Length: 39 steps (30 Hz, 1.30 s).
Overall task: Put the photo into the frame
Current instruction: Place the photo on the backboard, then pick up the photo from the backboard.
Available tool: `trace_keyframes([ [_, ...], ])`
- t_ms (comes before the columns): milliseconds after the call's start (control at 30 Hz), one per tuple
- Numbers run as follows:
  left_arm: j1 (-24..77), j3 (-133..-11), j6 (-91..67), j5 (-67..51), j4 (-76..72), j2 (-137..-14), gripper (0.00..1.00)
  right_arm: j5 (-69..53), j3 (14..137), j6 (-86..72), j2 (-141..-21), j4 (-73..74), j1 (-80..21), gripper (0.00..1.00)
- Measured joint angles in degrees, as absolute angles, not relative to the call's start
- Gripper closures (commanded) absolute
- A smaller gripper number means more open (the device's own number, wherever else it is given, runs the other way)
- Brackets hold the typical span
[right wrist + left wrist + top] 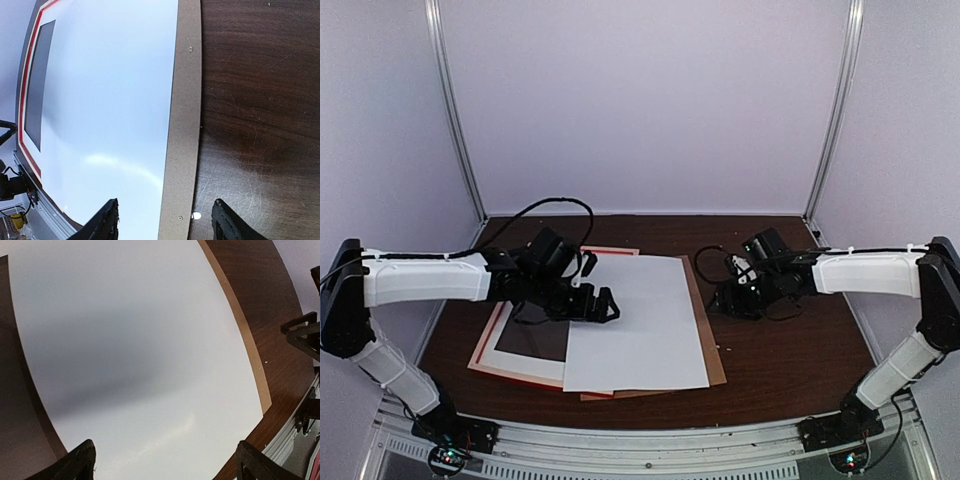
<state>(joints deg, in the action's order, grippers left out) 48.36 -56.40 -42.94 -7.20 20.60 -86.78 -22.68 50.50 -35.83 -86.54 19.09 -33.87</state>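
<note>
The photo (640, 320) lies as a large white sheet, blank side up, so its print is hidden; it also fills the left wrist view (140, 340). It overlaps the frame (492, 345), which lies flat at the left with red edges, a pale border and a dark middle (25, 85). My left gripper (605, 305) hovers over the sheet's left part, its jaws wide open (167, 462) and empty. My right gripper (735, 300) is open (165, 220), straddling the right edge of the brown backing board (182, 125), with nothing held.
The brown backing board (705, 330) sticks out from under the white sheet on the right. Dark wooden table (790, 340) surrounds it. A metal rail (640, 440) runs along the near edge. White walls close in the back and sides.
</note>
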Motion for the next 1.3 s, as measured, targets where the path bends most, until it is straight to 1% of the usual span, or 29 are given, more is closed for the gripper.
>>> trace_keyframes([
  [167,41.6,-56.1,-41.5,-10.6,23.2,-85.9,0.02,-21.1,52.9,-34.6,-87.6,19.7,-36.6,0.37],
  [333,34.4,-55.4,-40.5,-19.1,24.1,-87.7,0.02,-20.5,56.1,-34.4,-92.3,18.9,-40.2,0.37],
  [433,32.1,-54.4,-39.9,-21.6,24.7,-88.1,0.02,-19.9,57.6,-34.4,-95.5,18.5,-42.3,0.37],
  [567,31.7,-54.2,-38.6,-23.4,26.9,-88.1,0.03,-19.1,58.2,-34.5,-98.1,18.5,-44.1,0.37],
  [667,31.7,-53.1,-38.3,-24.3,27.6,-88.0,0.09,-18.7,58.2,-34.7,-98.7,18.6,-44.8,0.37],
  [1033,31.7,-47.4,-39.0,-27.6,29.7,-86.5,0.21,-17.8,58.3,-34.9,-100.2,18.3,-47.0,0.38],
  [1300,31.7,-46.1,-40.0,-29.9,29.5,-86.5,0.24,-16.7,58.3,-35.3,-101.2,17.8,-47.7,0.38],
])
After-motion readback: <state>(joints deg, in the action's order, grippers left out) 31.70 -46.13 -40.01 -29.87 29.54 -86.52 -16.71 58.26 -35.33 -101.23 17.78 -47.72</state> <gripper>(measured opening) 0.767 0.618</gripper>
